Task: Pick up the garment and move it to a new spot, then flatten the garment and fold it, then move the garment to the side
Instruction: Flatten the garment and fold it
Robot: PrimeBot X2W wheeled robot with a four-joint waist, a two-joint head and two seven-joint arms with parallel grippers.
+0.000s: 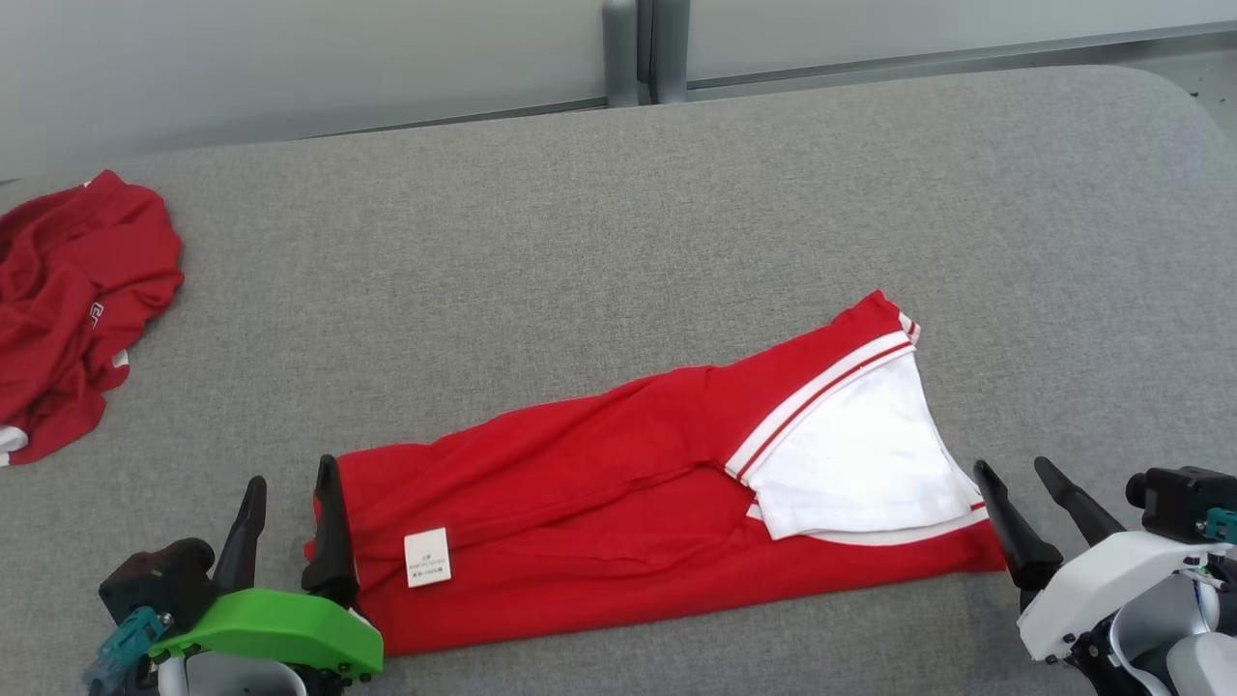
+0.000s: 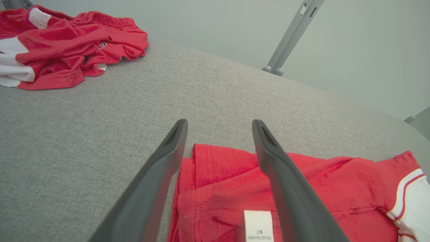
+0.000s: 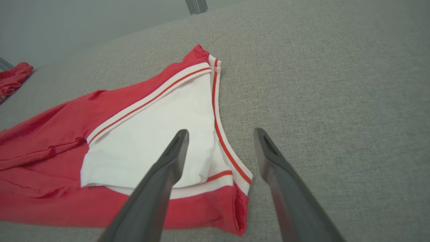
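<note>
Head view: folded red garment [image 1: 599, 483] flat on the grey padded table [image 1: 580, 222], close to the near edge.
Nearest, left gripper [image 1: 290, 474] spread wide, nothing held, inner finger against the garment's left edge, near the white label [image 1: 427, 557]; right gripper [image 1: 1012, 466] likewise spread and empty, just beside the garment's right end with the white panel [image 1: 850, 445]; garment slanting up toward the right; farther left, crumpled red clothing [image 1: 77, 300], well apart; beyond, grey post [image 1: 643, 48] at the wall.

The garment [image 1: 618, 503] before me is red, its panel [image 1: 850, 454] white with red stripes; the table [image 1: 676, 193] is grey.
</note>
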